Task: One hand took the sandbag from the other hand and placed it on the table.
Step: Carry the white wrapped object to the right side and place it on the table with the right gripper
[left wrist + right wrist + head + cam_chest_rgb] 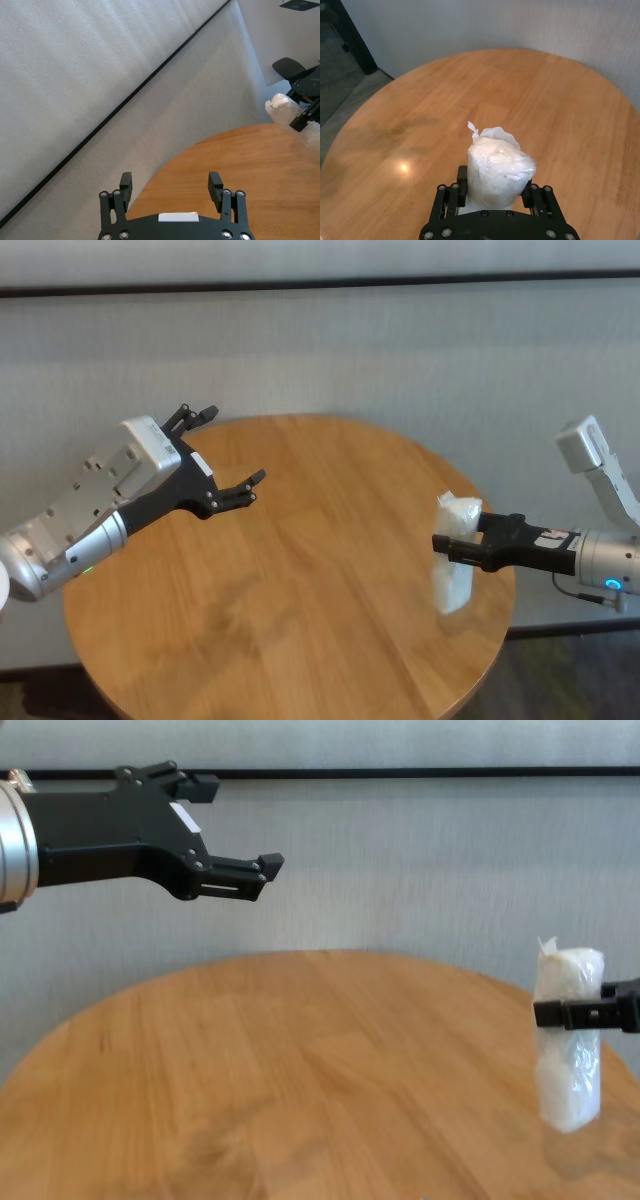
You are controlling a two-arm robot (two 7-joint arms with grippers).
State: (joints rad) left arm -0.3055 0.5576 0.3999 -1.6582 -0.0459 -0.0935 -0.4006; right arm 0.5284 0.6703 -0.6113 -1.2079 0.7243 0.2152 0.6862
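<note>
The sandbag point(455, 585) is a white pouch in clear plastic. It stands upright in my right, blue-lit gripper point(452, 545), which is shut on its middle over the table's point(300, 570) right edge. Its twisted tip points up. In the chest view the sandbag's point(570, 1075) lower end is at the tabletop point(300, 1070); I cannot tell if it touches. The right wrist view shows the sandbag point(497, 165) between the black fingers point(536, 196). My left, green-lit gripper point(232, 445) is open and empty, raised above the table's far left side, well apart from the sandbag.
A grey wall point(400, 350) with a dark horizontal strip runs behind the round table. Dark floor point(570, 680) shows beyond the table's right edge. Nothing else lies on the wooden top.
</note>
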